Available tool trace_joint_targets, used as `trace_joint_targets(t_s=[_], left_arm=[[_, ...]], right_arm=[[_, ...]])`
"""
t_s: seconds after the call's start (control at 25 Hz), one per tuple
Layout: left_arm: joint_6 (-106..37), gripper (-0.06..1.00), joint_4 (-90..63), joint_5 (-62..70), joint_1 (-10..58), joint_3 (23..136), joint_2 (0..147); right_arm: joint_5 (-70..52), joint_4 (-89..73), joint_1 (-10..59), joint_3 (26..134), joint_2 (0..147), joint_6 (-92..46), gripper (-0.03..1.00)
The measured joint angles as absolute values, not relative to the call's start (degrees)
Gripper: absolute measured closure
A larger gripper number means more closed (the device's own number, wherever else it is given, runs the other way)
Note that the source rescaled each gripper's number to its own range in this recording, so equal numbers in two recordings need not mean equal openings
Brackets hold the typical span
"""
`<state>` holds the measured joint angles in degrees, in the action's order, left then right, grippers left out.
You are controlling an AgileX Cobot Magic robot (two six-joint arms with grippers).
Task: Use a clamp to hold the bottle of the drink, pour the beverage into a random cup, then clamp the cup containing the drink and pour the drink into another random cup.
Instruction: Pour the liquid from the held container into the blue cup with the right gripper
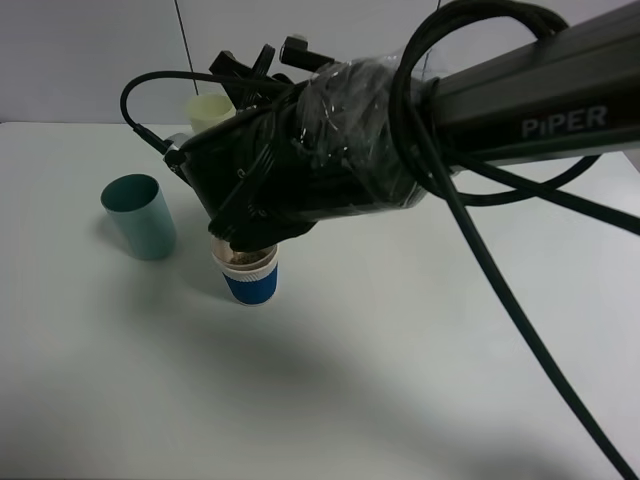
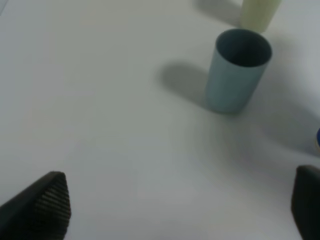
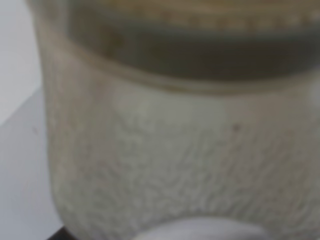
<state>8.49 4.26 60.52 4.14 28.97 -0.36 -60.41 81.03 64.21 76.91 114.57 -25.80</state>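
Bottle point(image 3: 170, 165) clamped in right claw point(image 1: 245, 238), long-axis tilt unreadable | blue-sleeved cup point(image 1: 251, 285) upright on worktop point(image 1: 400, 350) directly under that claw | left claw point(image 2: 177, 205) wide, empty; teal tumbler point(image 2: 235, 70) upright, mouth up, ahead of it.

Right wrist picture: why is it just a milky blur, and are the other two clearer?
Right wrist view: the translucent plastic bottle sits too close to the lens, so it fills the frame out of focus. Left wrist view: the teal plastic tumbler is fairly sharp, soft shadow beside it. Exterior high view: even light, a broad faint shadow across the white table.
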Motion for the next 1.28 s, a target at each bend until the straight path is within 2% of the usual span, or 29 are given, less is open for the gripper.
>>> trace_joint_targets(t_s=[0.56,1.28], left_arm=[[8.5,0.28,4.3,60.5,4.1,29.0,-0.4],[8.5,0.28,4.3,60.5,4.1,29.0,-0.4]], right_arm=[[-60.4,88.2,65.3,76.9,114.6,-19.3,0.97],[-59.0,88.4,65.4,76.9,114.6,-15.7,0.97]])
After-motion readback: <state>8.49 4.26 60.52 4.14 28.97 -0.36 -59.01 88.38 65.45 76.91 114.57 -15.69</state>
